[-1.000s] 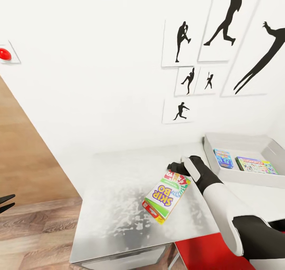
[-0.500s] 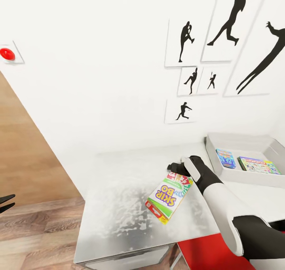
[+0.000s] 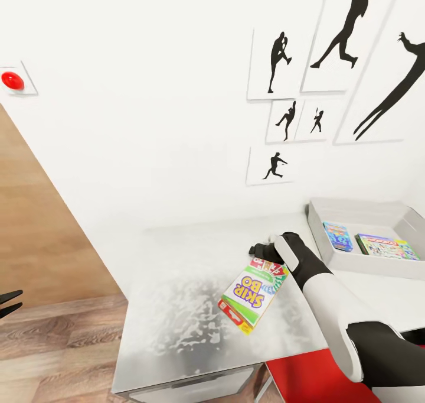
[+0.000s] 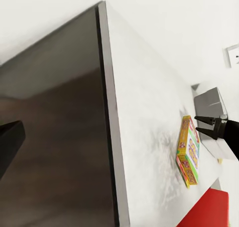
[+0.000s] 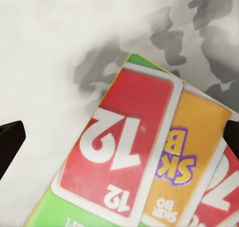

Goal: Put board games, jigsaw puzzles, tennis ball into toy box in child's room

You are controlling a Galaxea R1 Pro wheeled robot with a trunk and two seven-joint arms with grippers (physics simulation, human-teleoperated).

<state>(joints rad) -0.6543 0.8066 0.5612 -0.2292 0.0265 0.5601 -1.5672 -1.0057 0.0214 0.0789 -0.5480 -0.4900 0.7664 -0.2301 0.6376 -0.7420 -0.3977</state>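
Observation:
A green-yellow-red Skip-Bo board game [image 3: 252, 296] lies face-up on the light-grey table [image 3: 177, 261]. My right gripper [image 3: 260, 252] hovers open at its far end. In the right wrist view its fingertips [image 5: 10, 137] stand wide apart on either side of the board game [image 5: 129, 152], touching nothing. The toy box [image 3: 316, 226] sits on the table to the right, holding a blue board game [image 3: 337, 236] and another multicoloured flat toy [image 3: 382, 246]. My left gripper [image 3: 7, 302] hangs open low at the left, over the floor. The left wrist view looks across the table [image 4: 144, 112] at the board game [image 4: 188, 149].
Black sports-silhouette pictures [image 3: 283, 66] hang on the white wall behind the table. A red object [image 3: 307, 379] sits below the table's front edge. Wood-plank floor [image 3: 53, 344] lies to the left. A lower dark-grey surface [image 4: 55, 127] joins the table.
The camera has swung slightly, so the table, toy box and board game sit a little further right in the picture. The board game keeps its place on the table.

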